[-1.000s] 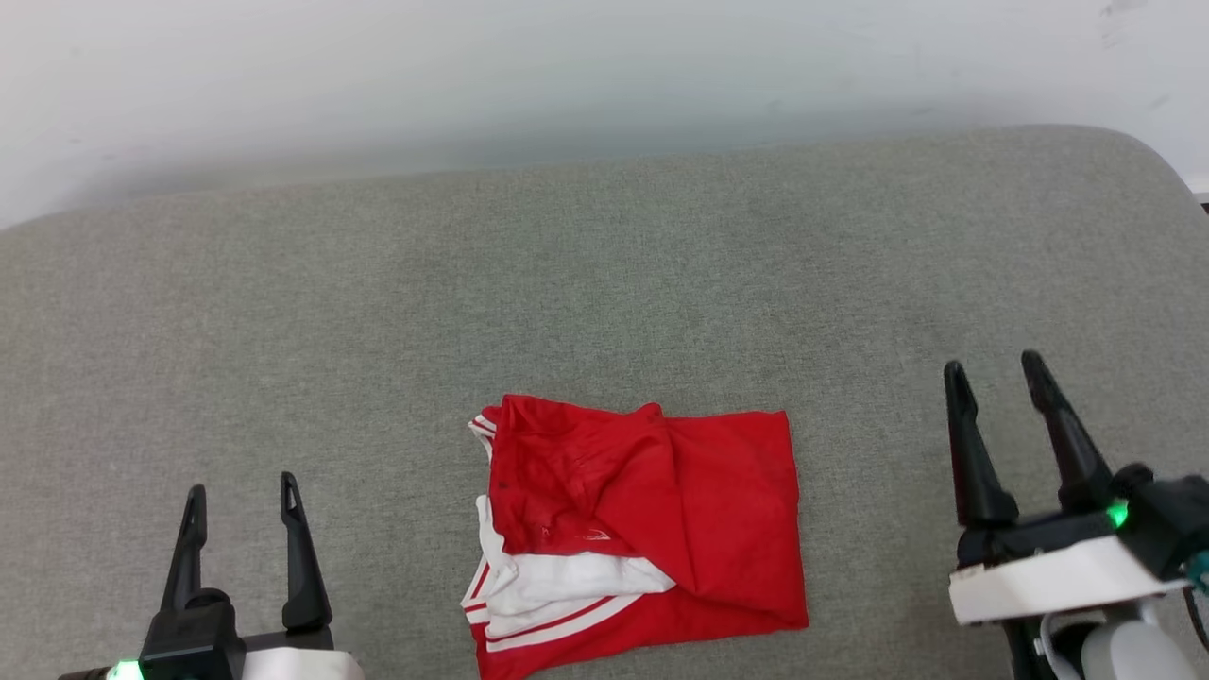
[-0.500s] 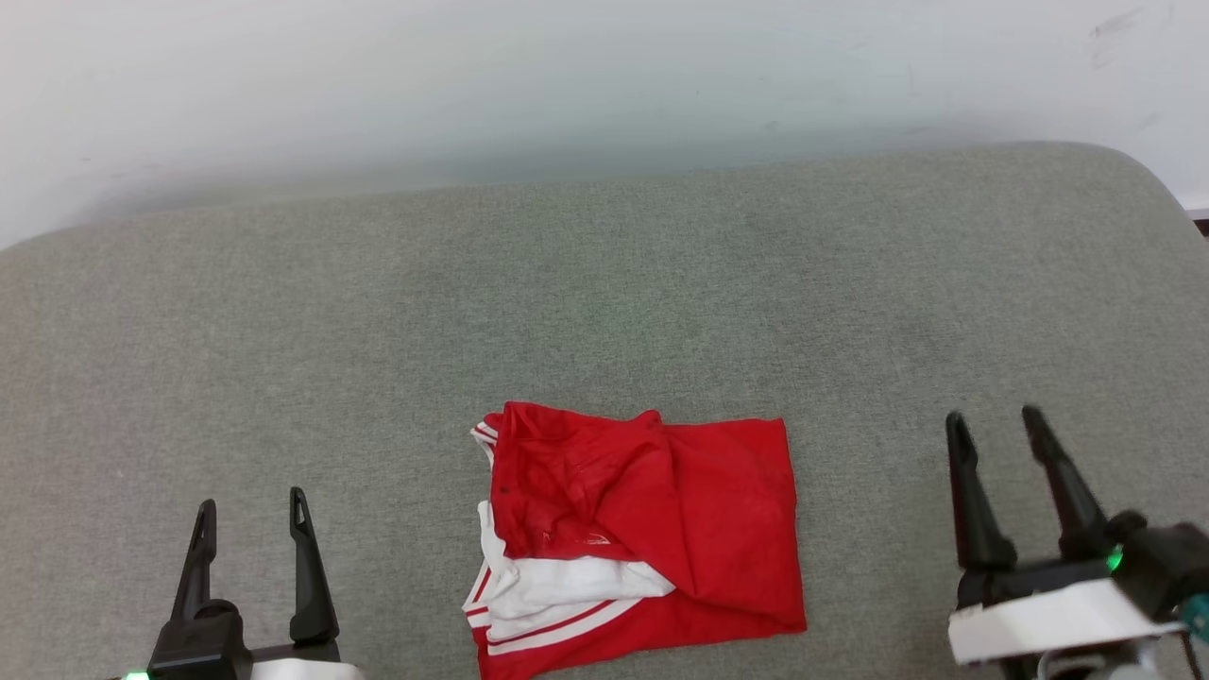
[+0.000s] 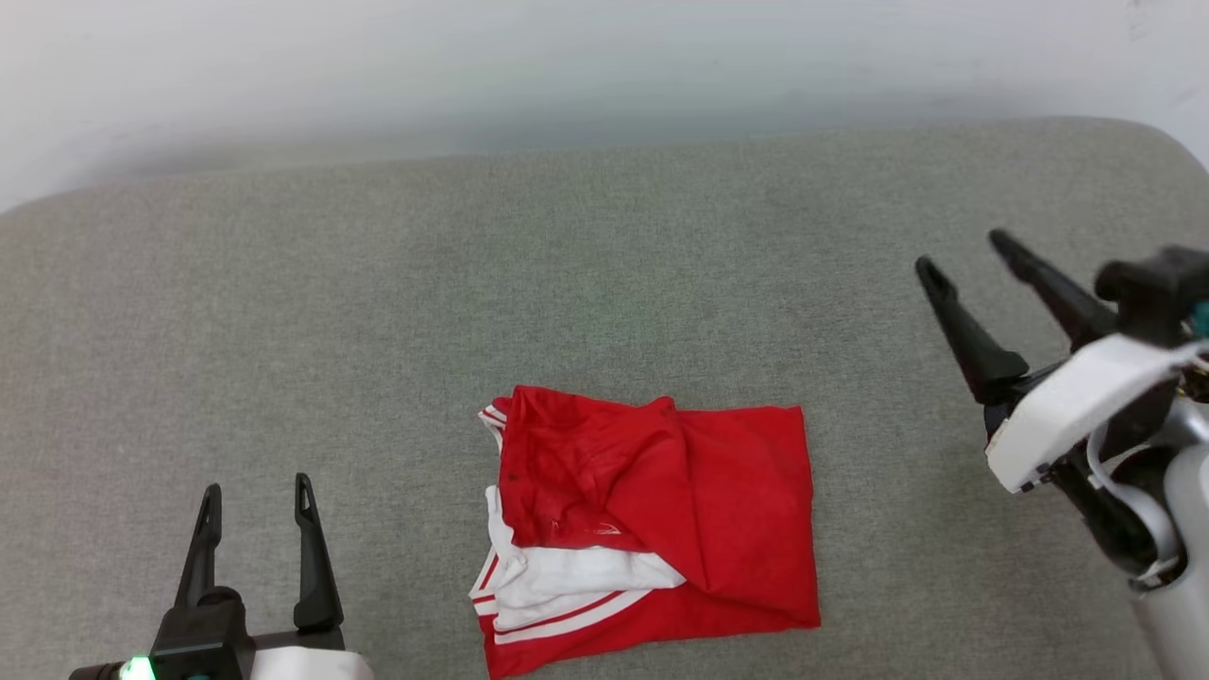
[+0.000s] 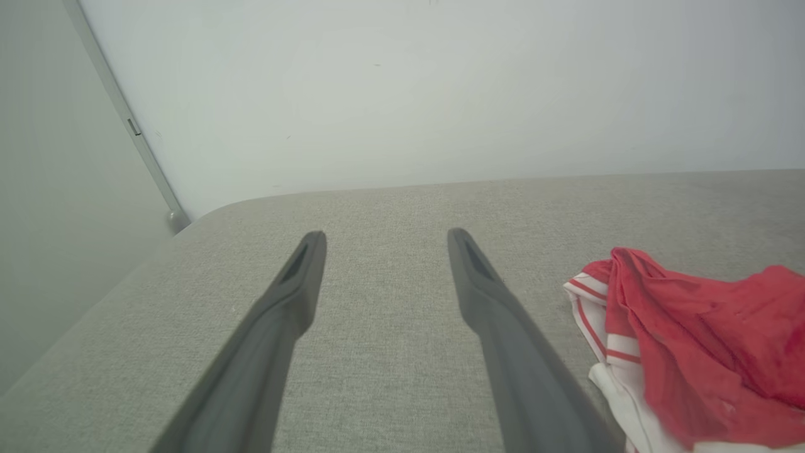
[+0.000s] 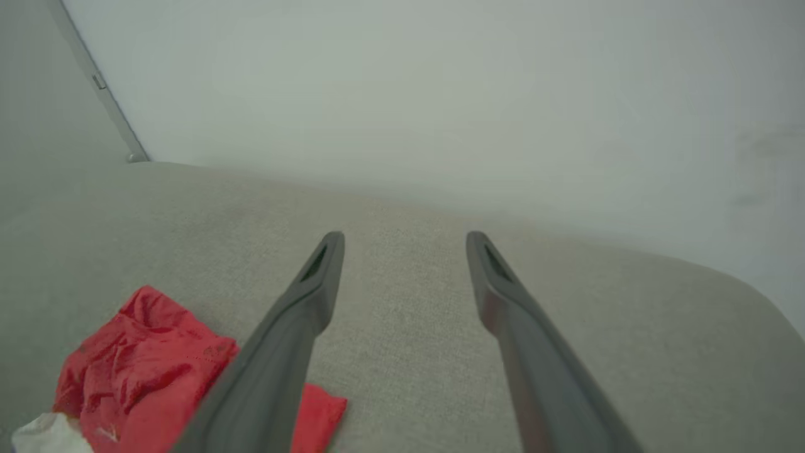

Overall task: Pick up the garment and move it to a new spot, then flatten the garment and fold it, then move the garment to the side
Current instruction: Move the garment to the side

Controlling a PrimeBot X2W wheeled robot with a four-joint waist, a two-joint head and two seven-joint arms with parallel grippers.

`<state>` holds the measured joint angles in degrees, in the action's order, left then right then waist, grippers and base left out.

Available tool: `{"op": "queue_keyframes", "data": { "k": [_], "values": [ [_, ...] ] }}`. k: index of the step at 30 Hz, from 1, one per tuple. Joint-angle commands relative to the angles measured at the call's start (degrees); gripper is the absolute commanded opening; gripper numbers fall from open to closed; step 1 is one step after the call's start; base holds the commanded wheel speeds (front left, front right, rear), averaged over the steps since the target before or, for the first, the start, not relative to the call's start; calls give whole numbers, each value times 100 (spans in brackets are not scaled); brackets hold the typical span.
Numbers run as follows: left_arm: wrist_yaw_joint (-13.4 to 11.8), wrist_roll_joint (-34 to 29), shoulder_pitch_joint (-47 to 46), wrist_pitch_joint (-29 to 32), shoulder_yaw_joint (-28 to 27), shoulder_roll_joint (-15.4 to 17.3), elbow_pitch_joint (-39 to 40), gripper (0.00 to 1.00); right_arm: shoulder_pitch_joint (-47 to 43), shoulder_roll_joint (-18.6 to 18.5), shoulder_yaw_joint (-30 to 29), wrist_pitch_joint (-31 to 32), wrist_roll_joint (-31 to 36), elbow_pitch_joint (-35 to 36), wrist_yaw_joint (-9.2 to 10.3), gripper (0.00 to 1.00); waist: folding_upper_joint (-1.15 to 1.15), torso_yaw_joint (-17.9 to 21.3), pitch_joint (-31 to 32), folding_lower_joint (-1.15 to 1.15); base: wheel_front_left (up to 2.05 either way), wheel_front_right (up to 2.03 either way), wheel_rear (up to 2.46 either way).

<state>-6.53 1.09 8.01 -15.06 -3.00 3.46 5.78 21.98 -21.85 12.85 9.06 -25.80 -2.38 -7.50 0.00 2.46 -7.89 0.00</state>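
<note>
Just seeing the garment (image 3: 661, 519) folded on the grey cushion (image 3: 378, 331), with left fingers (image 3: 310, 567) and right fingers (image 3: 963, 328) wide open, holding nothing.

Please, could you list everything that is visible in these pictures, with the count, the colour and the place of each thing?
garment: one, red with white striped sleeves, roughly folded on the cushion, low in the head view.
cushion: one, grey, under the garment, reaching back to the wall.
wall: one, white, behind the cushion.
strip: one, grey, slanting down the wall at the left of the left wrist view.
left gripper: one, dark fingers, open and empty, left of the garment, apart from it.
right gripper: one, dark fingers, open and empty, right of the garment, apart from it.
</note>
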Motion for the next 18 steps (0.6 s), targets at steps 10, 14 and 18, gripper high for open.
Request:
{"op": "queue_keyframes", "data": {
  "k": [10,14,18],
  "values": [
    [76,-12,-305,-15,7,-24,9,100,99,-630,246,3105,-2726,-550,1,100,0,-157,-439,0,0,0,0],
    [111,-15,-481,-15,38,-29,1,100,-10,-501,267,3376,-3203,-849,2,100,0,-252,-663,0,0,0,0],
    [162,-27,-655,-15,64,-32,1,100,-53,-278,402,3335,-3498,-1106,2,100,0,-350,-890,0,0,0,0]
  ]
}}
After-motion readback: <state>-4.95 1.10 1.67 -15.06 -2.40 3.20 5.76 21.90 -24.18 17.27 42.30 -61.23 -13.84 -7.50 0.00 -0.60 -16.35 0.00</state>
